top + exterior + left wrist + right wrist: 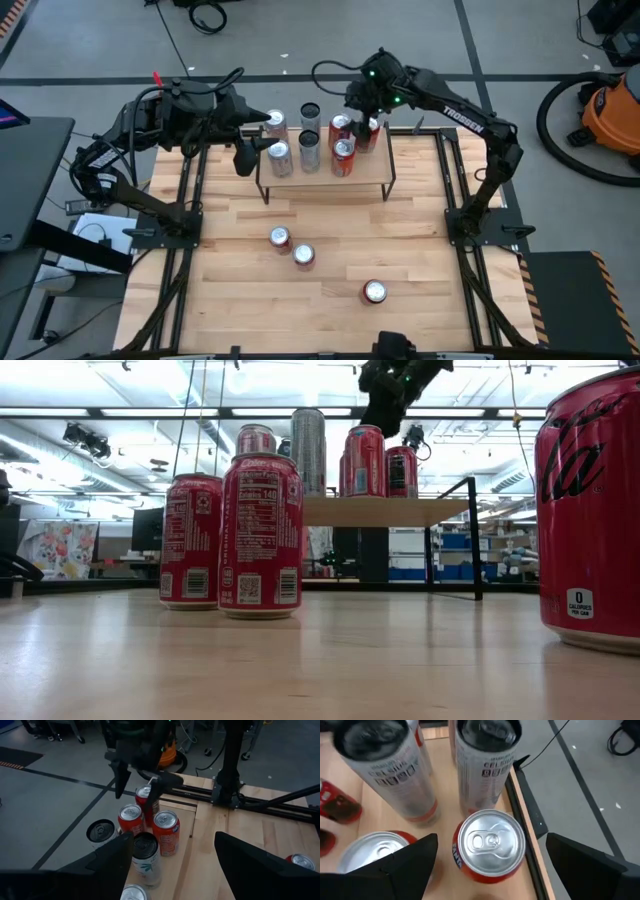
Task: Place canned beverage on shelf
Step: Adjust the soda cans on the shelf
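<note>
The shelf [325, 185] stands at the table's far middle and carries several cans, red ones and tall silver ones. My right gripper [368, 105] is open above the shelf's right far corner. Its fingers stand on either side of a red can [490, 842] that stands upright on the shelf board, and they touch nothing. This can also shows in the left wrist view [145, 795]. My left gripper [245, 152] is open and empty at the shelf's left end, higher than the cans [174, 840]. Three red cans [303, 255] stand on the tabletop nearer the front.
Two tall silver cans [485, 765] stand close beyond the red can, and another red can [370, 852] stands beside it. The shelf's black frame edge [520, 815] runs right next to the can. On the tabletop, one loose can [375, 291] stands front right.
</note>
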Robot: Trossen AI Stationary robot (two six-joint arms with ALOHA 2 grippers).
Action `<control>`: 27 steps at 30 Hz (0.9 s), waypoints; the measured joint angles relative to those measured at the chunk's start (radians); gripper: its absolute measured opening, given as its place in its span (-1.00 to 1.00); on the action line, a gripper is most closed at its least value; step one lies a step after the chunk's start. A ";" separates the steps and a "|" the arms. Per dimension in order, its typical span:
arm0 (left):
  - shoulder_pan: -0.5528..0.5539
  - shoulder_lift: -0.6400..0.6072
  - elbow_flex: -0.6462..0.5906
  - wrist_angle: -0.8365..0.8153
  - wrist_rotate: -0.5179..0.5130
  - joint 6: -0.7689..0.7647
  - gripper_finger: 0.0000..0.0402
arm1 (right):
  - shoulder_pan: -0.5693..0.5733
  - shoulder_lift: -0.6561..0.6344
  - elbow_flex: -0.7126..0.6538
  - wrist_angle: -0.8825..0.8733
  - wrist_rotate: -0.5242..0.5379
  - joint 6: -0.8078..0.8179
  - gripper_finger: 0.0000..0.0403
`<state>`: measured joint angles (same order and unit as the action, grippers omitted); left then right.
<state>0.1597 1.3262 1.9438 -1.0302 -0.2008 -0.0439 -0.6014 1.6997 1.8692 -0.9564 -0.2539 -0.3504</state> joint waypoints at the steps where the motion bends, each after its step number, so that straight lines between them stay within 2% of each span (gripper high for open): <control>1: 0.000 0.000 0.000 0.000 0.000 -0.003 0.43 | 0.000 0.000 0.020 -0.017 0.003 0.004 0.90; 8: 0.000 0.000 0.000 0.000 0.000 -0.020 0.43 | 0.064 -0.002 0.168 -0.253 0.080 0.043 0.89; 13: 0.000 0.000 0.000 0.000 0.000 -0.025 0.43 | 0.112 -0.019 0.176 -0.369 0.241 -0.008 0.84; 20: 0.000 0.000 0.000 0.000 0.000 -0.062 0.43 | 0.002 -0.047 0.176 -0.428 0.208 0.007 0.72; 27: 0.000 0.000 0.000 -0.002 0.000 -0.042 0.43 | -0.097 -0.079 0.098 -0.428 0.099 0.002 0.63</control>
<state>0.1596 1.3258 1.9438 -1.0321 -0.2008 -0.0860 -0.6986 1.6211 1.9670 -1.3848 -0.1548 -0.3485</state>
